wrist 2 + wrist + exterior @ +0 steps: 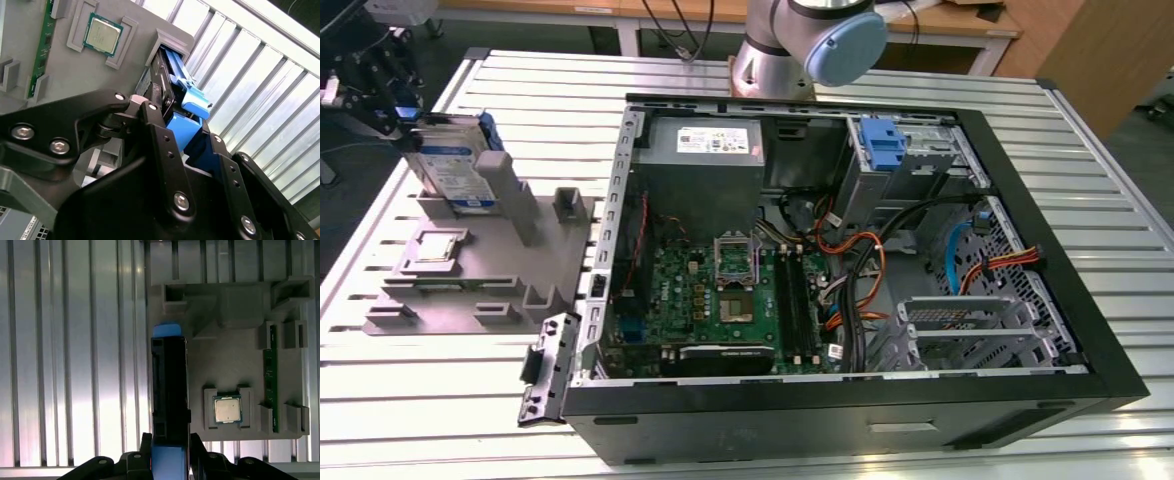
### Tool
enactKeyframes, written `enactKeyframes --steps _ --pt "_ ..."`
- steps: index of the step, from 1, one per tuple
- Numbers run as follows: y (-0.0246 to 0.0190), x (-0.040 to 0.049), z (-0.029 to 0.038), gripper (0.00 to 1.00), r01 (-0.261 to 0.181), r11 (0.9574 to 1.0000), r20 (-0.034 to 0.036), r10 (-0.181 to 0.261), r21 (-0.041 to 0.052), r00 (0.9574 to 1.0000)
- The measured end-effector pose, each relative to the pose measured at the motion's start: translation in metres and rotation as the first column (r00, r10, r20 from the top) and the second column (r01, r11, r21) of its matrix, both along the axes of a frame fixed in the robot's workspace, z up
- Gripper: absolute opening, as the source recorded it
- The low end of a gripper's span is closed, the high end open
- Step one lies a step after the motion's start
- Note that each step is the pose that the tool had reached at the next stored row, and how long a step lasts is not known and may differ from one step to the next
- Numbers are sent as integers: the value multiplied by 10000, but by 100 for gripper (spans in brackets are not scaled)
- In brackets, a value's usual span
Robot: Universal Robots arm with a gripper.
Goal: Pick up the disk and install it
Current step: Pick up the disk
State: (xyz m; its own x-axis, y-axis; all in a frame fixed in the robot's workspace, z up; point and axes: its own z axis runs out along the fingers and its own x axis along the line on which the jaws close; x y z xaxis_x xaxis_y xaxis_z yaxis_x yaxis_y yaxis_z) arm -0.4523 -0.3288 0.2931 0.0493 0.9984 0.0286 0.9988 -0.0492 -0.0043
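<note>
No print can be read on the disk (451,168) or the power supply (704,146).

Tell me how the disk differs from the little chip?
The disk stands on its edge in the grey holder; the chip lies flat. The disk is bigger, with blue plastic; the chip is a small silver square. The gripper is at the disk, not the chip. Both sit in that holder.

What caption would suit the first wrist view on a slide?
The gripper grips the disk, standing on edge in a grey holder that also seats a chip.
</note>
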Motion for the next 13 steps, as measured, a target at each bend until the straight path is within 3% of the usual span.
enactKeyframes --steps 4,7,13 --pt "-12 0 1 40 0 9999 -2 0 -135 10000" --pt "-24 0 -1 40 0 9994 0 0 -334 10000" --pt "-24 0 -9 40 24 9994 0 -24 -358 10000"
